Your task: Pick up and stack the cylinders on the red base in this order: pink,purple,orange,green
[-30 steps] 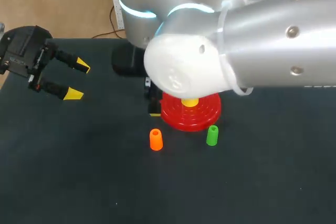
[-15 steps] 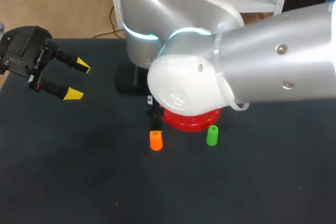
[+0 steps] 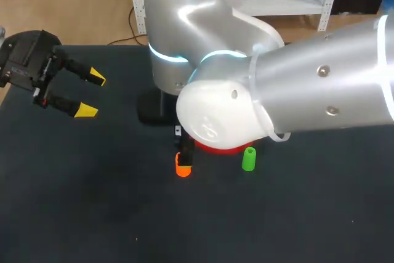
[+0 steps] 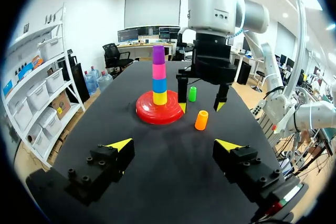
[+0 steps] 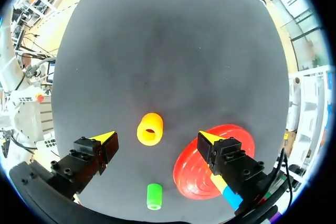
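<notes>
While the right gripper (image 5: 156, 138) hangs wide open and empty above the orange cylinder (image 5: 149, 128), the left gripper (image 3: 92, 95) sits open, empty, over the black table's (image 3: 92, 207) far left.

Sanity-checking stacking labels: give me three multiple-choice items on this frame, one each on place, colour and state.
1. Where is the orange cylinder?
A) atop the stack
B) upright beside the red base, under the right gripper
C) on its side, far from the base
2. What colour is the stack's top cylinder?
A) pink
B) purple
C) yellow
3. The right gripper is:
A) open
B) shut on the orange cylinder
C) shut, empty

1 B: the left wrist view shows it standing by the base, below the fingers.
2 B: purple caps the stack.
3 A: its yellow tips stand apart, touching nothing.
</notes>
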`<action>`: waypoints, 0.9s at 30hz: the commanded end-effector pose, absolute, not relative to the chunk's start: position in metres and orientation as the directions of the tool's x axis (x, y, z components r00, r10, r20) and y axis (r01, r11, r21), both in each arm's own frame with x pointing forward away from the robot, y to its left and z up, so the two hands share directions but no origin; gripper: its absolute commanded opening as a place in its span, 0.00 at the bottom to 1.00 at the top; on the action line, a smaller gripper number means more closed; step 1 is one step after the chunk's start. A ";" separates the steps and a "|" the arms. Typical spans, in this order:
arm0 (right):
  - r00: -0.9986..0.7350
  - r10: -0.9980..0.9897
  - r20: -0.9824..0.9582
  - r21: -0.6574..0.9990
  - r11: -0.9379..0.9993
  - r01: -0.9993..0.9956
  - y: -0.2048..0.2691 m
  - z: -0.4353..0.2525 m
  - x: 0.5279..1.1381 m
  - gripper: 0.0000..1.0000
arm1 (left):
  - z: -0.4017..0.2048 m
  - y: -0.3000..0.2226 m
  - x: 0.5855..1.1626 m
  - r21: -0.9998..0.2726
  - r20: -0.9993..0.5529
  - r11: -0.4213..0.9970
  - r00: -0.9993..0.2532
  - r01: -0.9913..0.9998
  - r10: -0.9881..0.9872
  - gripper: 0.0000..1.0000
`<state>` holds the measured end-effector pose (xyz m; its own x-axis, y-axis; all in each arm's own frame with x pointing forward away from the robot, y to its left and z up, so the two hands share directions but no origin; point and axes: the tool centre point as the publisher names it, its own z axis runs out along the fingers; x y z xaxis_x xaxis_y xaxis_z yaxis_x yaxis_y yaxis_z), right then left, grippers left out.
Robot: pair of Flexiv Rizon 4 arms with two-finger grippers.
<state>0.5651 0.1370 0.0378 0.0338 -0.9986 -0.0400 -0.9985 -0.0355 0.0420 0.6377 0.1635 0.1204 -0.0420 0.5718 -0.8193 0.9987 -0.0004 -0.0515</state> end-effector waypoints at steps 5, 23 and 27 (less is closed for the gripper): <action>0.035 -0.998 -0.045 0.058 -0.038 -0.998 0.139 0.030 0.566 1.00 | 0.120 0.164 0.638 -0.049 -0.821 -0.001 -0.040 0.999 0.570 1.00; 0.020 -0.998 -0.057 0.086 -0.025 -0.996 0.141 0.012 0.565 1.00 | 0.120 0.164 0.638 -0.049 -0.821 -0.001 -0.040 0.999 0.570 1.00; 0.017 -0.998 -0.062 0.088 -0.022 -0.996 0.141 0.012 0.565 1.00 | 0.120 0.164 0.638 -0.049 -0.821 -0.001 -0.040 0.999 0.570 1.00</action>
<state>0.5647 0.1425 0.0120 0.0163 -0.9982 -0.0572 -0.9959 -0.0213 0.0874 0.6377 0.1635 0.1204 -0.0420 0.5717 -0.8194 0.9987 -0.0004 -0.0514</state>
